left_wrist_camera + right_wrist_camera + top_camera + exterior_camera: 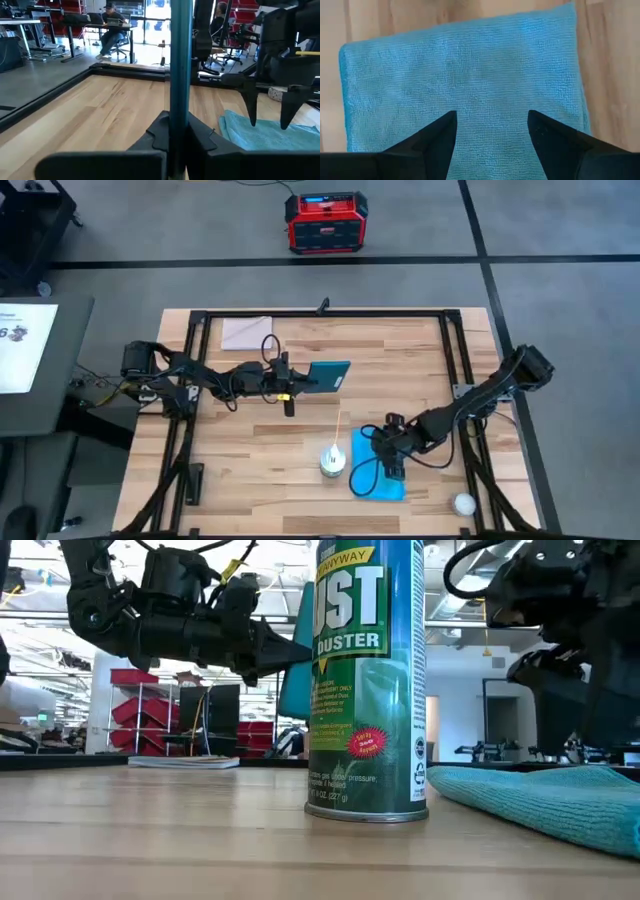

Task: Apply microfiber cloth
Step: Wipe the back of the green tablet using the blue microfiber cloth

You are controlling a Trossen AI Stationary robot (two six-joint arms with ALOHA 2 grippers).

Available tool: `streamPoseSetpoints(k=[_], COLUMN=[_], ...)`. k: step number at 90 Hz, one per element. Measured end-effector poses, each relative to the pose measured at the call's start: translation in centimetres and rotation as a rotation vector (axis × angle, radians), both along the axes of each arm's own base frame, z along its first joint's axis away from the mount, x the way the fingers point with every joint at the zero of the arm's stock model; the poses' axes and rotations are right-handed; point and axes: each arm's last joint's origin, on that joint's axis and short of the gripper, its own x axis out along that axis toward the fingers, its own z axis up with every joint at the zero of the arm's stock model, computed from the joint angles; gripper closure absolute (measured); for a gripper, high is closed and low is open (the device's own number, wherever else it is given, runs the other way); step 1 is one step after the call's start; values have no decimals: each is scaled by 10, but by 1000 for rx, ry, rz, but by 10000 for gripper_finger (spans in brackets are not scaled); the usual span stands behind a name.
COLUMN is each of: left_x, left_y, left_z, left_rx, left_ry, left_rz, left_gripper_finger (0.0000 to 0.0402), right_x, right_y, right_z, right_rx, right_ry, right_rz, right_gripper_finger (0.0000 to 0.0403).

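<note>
Right wrist view: right gripper [491,125] jaws apart over nubby microfiber cloth [465,70] | left gripper [175,135] clamps rigid teal slab [180,65]

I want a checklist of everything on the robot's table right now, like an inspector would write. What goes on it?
Surface: wooden table inside a black frame.
Job's things: microfiber cloth lying flat near the front right; dark teal device held up off the table.
Clutter: duster can standing beside the cloth; pale square sheet at the back left; white ball at the front right.
Grippers: left gripper shut on the device's edge; right gripper open, right above the cloth.
Cables: black cable looping from the right arm over the cloth.
Surroundings: red box on the floor; seated people in the room behind.
</note>
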Motion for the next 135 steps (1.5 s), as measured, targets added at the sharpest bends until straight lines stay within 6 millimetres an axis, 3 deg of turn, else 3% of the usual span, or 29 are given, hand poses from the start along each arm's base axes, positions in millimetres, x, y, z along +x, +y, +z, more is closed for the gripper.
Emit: streamPoseSetpoints(k=[54,84,100,110,123,135], left_x=[0,0,0,0,0,0], left_y=[0,0,0,0,0,0], left_z=[-1,-2,-2,-2,-1,-1], left_rx=[-1,-1,-2,-3,-6,-12], left_ry=[11,16,23,23,11,6], left_rz=[0,0,0,0,0,1], left_gripper_finger=[399,399,399,398,399,399], right_x=[-3,10,13,14,17,19], right_y=[-1,7,8,7,6,3], right_z=[-5,-44,-53,-54,-54,-57], right_rx=[7,21,12,8,-14,-22], right_ry=[12,107,119,105,73,23], right_rz=[-26,-4,-8,-3,24,7], right_gripper_finger=[169,169,173,218,370,396])
